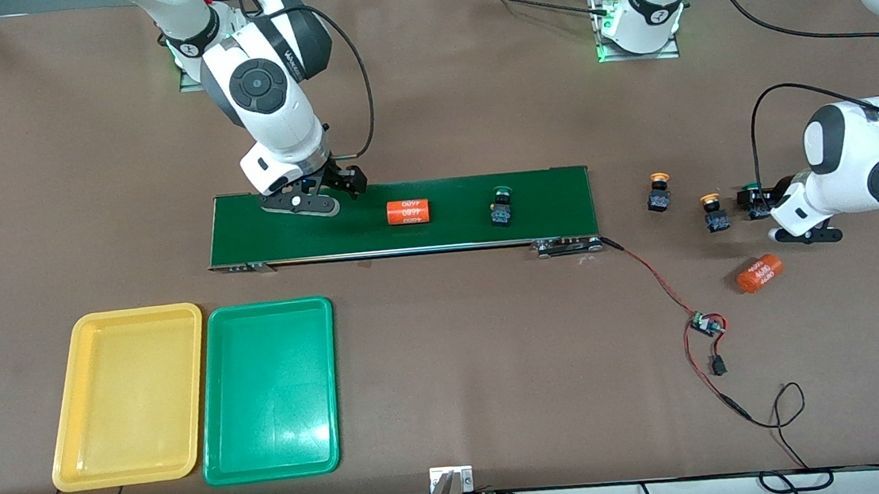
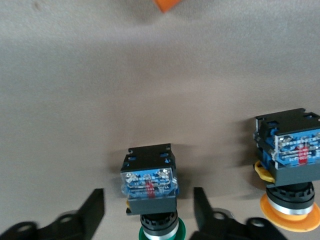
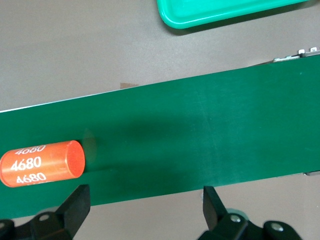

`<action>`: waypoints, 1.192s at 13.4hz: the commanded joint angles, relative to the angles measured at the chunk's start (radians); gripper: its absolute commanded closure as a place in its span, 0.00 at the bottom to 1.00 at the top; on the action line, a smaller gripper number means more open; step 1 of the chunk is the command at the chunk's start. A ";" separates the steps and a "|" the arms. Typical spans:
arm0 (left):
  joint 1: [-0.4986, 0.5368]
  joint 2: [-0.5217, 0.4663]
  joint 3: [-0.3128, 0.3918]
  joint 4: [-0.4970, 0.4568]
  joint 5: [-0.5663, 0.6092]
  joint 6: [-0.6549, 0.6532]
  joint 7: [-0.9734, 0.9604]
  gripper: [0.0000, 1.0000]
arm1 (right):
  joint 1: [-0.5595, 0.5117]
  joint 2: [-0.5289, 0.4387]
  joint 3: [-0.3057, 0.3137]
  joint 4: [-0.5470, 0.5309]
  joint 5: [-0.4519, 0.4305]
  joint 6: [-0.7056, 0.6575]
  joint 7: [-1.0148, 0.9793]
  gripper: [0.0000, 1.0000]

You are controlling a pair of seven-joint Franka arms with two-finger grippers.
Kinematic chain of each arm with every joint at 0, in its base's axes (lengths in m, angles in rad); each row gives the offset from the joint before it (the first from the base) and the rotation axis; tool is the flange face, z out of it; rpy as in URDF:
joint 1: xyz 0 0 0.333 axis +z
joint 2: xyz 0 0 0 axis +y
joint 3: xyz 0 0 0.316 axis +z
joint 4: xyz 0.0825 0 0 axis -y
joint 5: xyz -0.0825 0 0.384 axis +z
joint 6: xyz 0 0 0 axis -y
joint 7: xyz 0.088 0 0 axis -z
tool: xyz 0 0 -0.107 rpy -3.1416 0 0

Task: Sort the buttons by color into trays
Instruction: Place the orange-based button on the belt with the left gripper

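1. While the left tool (image 2: 149, 220) stands wide around a green button (image 2: 150, 187) near the left arm's tabletop edge, two yellow buttons (image 1: 658, 191) (image 1: 715, 212) stand beside it.
2. Right tool (image 3: 145, 210), wide, hovers over the belt (image 1: 405, 216), which carries another green button (image 1: 501, 206).
3. Both trays (image 1: 71, 406) (image 1: 332, 384) lie near the front edge.

Front view: high, across the bench (image 1: 428, 120), facing the arm bases and angled down; covers the whole bench.

Left wrist view: close, looking past the open left hand (image 2: 149, 220) onto a green button (image 2: 150, 187); the front view shares it (image 1: 754, 199).

Right wrist view: close, looking down past the open right hand (image 3: 145, 210) onto the belt (image 3: 200, 140) and cylinder (image 3: 42, 163), both shared with the front view.
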 commanded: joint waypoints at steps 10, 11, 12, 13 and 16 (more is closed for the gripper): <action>-0.235 -0.209 -0.022 0.021 -0.034 -0.069 0.004 1.00 | -0.008 0.020 0.000 0.010 -0.020 0.051 0.001 0.00; -0.258 -0.208 -0.022 0.021 -0.136 -0.068 0.005 1.00 | -0.010 0.019 -0.002 0.010 -0.020 0.049 0.000 0.00; -0.308 -0.205 -0.025 0.021 -0.230 -0.066 -0.001 1.00 | -0.010 0.019 -0.002 0.009 -0.020 0.048 -0.005 0.00; -0.363 -0.205 -0.027 0.021 -0.276 -0.063 -0.030 1.00 | -0.008 0.019 -0.002 0.007 -0.020 0.048 -0.008 0.00; -0.502 -0.215 -0.037 0.021 -0.303 -0.065 -0.213 1.00 | -0.019 0.019 -0.005 0.006 -0.020 0.048 -0.065 0.00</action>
